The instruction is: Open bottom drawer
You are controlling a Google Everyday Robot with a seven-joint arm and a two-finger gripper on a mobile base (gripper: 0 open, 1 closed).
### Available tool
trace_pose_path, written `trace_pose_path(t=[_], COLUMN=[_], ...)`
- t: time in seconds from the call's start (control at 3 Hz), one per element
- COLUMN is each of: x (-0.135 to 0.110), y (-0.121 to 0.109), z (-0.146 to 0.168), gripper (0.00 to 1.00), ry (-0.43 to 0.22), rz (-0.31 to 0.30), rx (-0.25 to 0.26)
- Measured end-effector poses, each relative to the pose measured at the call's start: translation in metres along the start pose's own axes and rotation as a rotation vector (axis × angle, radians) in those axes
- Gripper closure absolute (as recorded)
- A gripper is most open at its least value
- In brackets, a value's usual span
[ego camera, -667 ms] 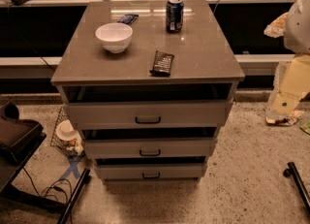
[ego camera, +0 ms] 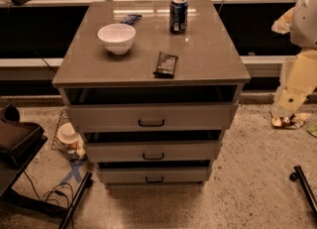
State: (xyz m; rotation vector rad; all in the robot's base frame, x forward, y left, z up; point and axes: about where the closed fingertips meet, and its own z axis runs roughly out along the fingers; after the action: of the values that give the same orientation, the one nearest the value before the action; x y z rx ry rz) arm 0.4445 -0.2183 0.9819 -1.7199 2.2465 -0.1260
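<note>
The grey-beige cabinet [ego camera: 208, 59] stands in the middle of the camera view with three drawers. The bottom drawer [ego camera: 124, 175] is the lowest and narrowest, with a small black bar handle [ego camera: 154, 179]. Its front sits a little behind the middle drawer [ego camera: 114, 151] above it, with a dark gap between them. My arm [ego camera: 296, 77] hangs at the right edge, well right of the cabinet. My gripper [ego camera: 286, 119] is at its lower end higher than the cabinet top, far from the drawer handle.
On the cabinet top are a white bowl [ego camera: 117, 37], a soda can [ego camera: 178, 15], a dark snack bar [ego camera: 166, 64] and a small dark packet [ego camera: 131, 19]. A wire basket with trash [ego camera: 67, 139] sits left of the cabinet. Black frames and cables [ego camera: 29, 173] lie at lower left, and a black leg [ego camera: 304, 183] at lower right.
</note>
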Motion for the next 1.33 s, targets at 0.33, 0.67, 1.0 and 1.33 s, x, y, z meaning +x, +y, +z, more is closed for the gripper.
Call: trace_pose_path(t=[0.33,0.67,1.0,1.33], x=[-0.004,-0.006,0.007,0.022], y=[-0.011,0.001,0.036,0.080], z=[0.026,0.061,0.115,0.162], gripper=[0.00,0.00,0.00,0.00], ry=[0.036,0.023,-0.025,-0.060], rz=[0.012,-0.004,-0.003,-0.010], rx=[-0.012,-0.033,-0.045,-0.038])
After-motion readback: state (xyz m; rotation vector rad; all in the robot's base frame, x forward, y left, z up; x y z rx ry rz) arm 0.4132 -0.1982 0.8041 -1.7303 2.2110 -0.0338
